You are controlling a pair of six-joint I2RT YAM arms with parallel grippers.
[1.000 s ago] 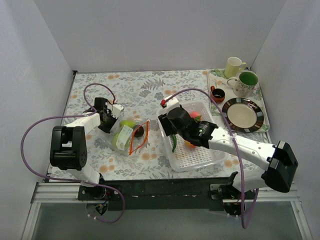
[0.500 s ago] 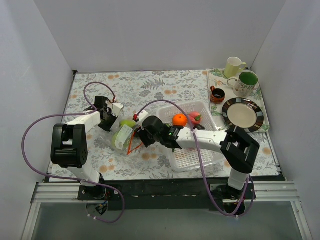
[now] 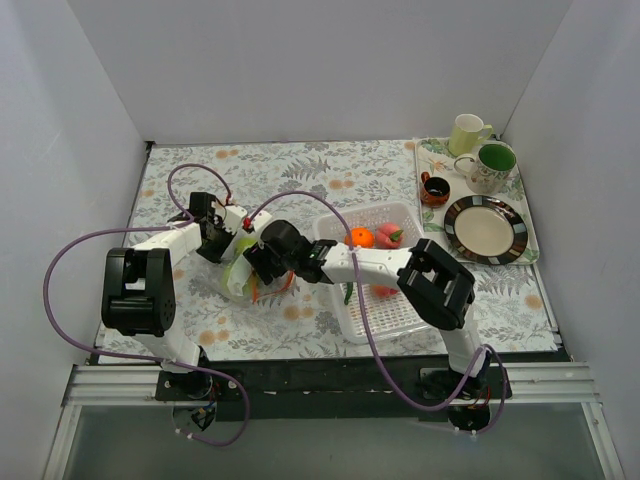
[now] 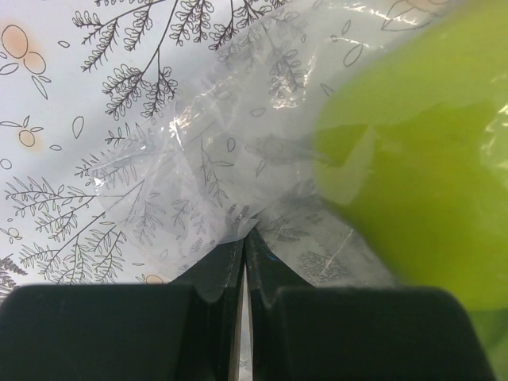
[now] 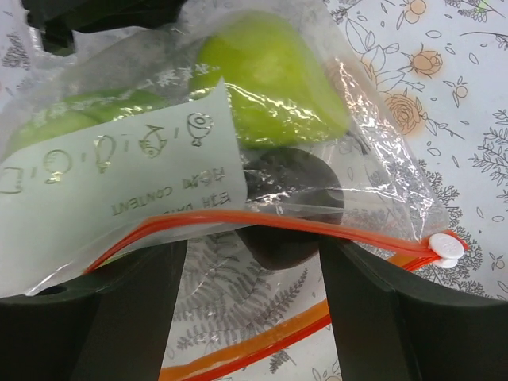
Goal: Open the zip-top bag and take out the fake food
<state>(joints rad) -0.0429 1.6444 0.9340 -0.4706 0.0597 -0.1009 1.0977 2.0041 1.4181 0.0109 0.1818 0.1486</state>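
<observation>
Your floral tablecloth [image 3: 330,170] lies between plain white walls, and both arms meet left of its centre. The left gripper [image 4: 244,262] has its jaws pressed together on a fold of clear plastic at the far-left side of the zip-top bag [image 5: 119,182]. The right gripper [image 5: 252,294] stands with jaws apart on either side of the red-orange zip strip [image 5: 262,224] at the gaping mouth. Inside the bag you have a light green fruit [image 5: 270,79] and a dark purple piece [image 5: 290,206]. The white basket [image 3: 400,310] just right of it holds an orange piece [image 3: 360,238], a peach-red one [image 3: 389,235] and a dark green long one [image 3: 347,292]. Bare cloth lies nearer you and beyond the bag
</observation>
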